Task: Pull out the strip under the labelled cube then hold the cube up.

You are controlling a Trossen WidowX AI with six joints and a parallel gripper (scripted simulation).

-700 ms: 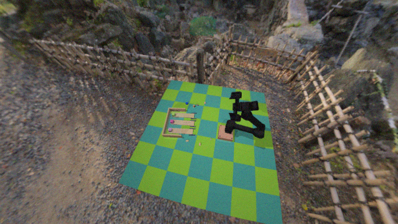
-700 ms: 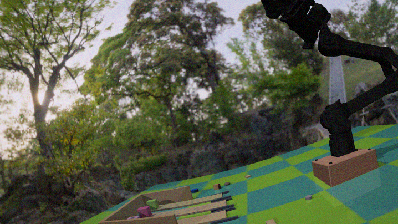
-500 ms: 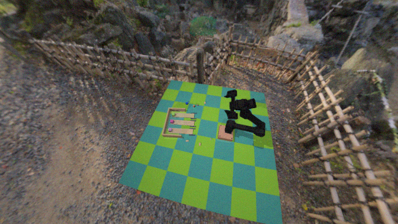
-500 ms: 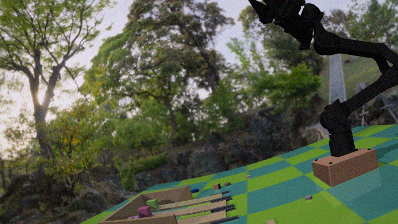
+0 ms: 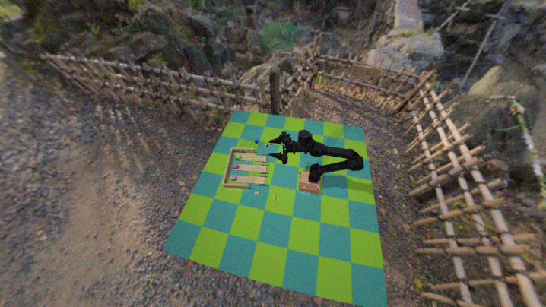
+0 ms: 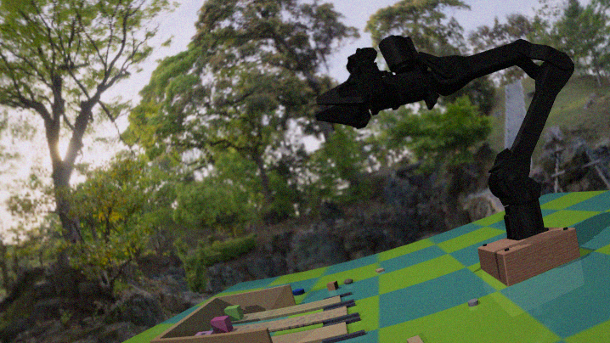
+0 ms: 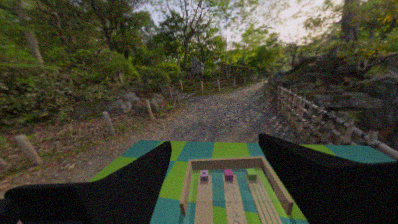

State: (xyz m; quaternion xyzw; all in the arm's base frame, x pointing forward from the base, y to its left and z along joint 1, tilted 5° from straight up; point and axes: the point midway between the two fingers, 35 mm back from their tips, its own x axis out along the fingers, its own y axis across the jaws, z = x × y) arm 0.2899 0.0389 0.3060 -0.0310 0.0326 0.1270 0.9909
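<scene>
My gripper [image 5: 269, 147] [image 6: 317, 110] [image 7: 213, 142] is open and empty, high above the mat, pointing towards the three-sided wooden frame [image 5: 227, 168] [image 7: 225, 163]. Inside, three cubes sit at the far ends of three pale strips. A light purple cube [image 5: 233, 178] [image 7: 204, 175] with a small dark mark is on the left strip [image 5: 249, 179] [image 7: 204, 202] in the wrist view. A magenta cube [image 5: 236, 166] [image 6: 222, 323] [image 7: 228, 174] is on the middle strip [image 5: 252, 168] [image 7: 234, 204]. A green cube [image 6: 233, 312] [image 7: 252, 174] is on the right, grooved strip [image 5: 252, 157] [image 7: 262, 200]. The mark is too small to read.
Dark rails [image 6: 344, 335] lie beside the strips' near ends. A blue piece [image 5: 255, 141] [image 6: 297, 291] and a brown block [image 5: 266, 145] [image 6: 332, 285] lie outside the frame. Small tan pieces [image 5: 256, 193] [image 5: 274, 197] lie on its other side. The arm stands on a wooden base [image 6: 528, 260].
</scene>
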